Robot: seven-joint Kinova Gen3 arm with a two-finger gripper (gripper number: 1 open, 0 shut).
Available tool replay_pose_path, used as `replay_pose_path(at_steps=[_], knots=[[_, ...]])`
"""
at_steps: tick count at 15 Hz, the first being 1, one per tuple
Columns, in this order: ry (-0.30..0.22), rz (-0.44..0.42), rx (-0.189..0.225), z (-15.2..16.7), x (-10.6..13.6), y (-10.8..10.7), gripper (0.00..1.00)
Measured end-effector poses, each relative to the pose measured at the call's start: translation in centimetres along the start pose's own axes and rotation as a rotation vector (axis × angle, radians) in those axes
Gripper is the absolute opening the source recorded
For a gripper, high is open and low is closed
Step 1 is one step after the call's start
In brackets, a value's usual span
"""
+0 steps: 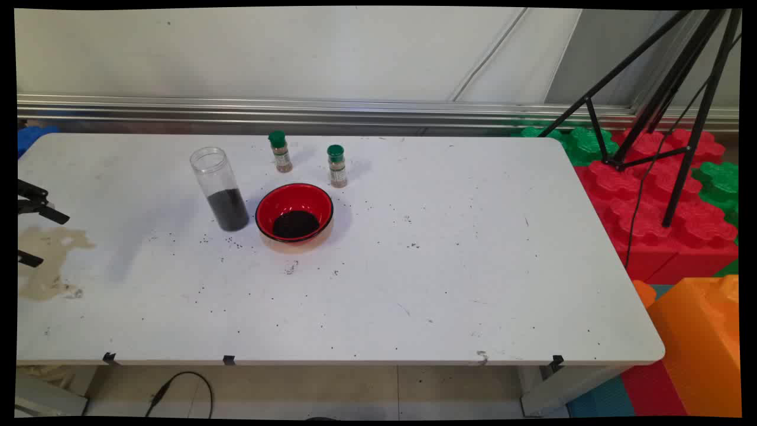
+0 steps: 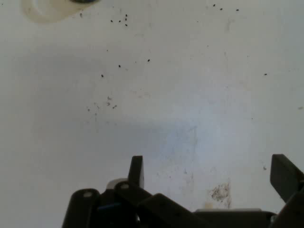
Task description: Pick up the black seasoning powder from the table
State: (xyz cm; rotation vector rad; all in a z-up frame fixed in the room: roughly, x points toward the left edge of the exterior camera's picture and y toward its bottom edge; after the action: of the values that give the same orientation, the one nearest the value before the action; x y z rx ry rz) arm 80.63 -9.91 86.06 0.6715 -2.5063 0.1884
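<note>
Fingers (image 2: 136, 171) of the black gripper (image 2: 209, 173) rose from the bottom of the hand view, spread wide apart with nothing between them, only bare white table (image 1: 449, 278) below. At the left edge of the main view the gripper (image 1: 32, 228) showed as a few black parts hanging over the table's left end, well apart from everything standing on it. Just beside it lay a tan stain (image 1: 50, 260) on the tabletop. Dark specks (image 2: 118, 21) were scattered across the surface in both views, thickest around the vessels.

Farther in, a red bowl (image 1: 294, 204) with a black rim stood upright, holding a dark heap at its bottom. Just to its left stood a tall clear jar (image 1: 219, 188), open at the top and filled with dark grains in its lower part; whether jar and bowl touched was hard to tell. Behind the bowl stood two small spice shakers with green caps, the left shaker (image 1: 280, 151) a little farther back than the right shaker (image 1: 337, 165), both upright and apart from each other.

Beyond the table's right end, a black tripod (image 1: 668, 112) stood on big red and green blocks (image 1: 656, 195).
</note>
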Motion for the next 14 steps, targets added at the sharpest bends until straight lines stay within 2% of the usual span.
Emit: replay_pose_path(at_steps=[9, 14], knots=[[0.011, -0.117, 0.019, 0.7, 1.5, -0.5, 1.00], [0.040, -0.177, 0.042, 1.9, 3.1, -1.0, 1.00]])
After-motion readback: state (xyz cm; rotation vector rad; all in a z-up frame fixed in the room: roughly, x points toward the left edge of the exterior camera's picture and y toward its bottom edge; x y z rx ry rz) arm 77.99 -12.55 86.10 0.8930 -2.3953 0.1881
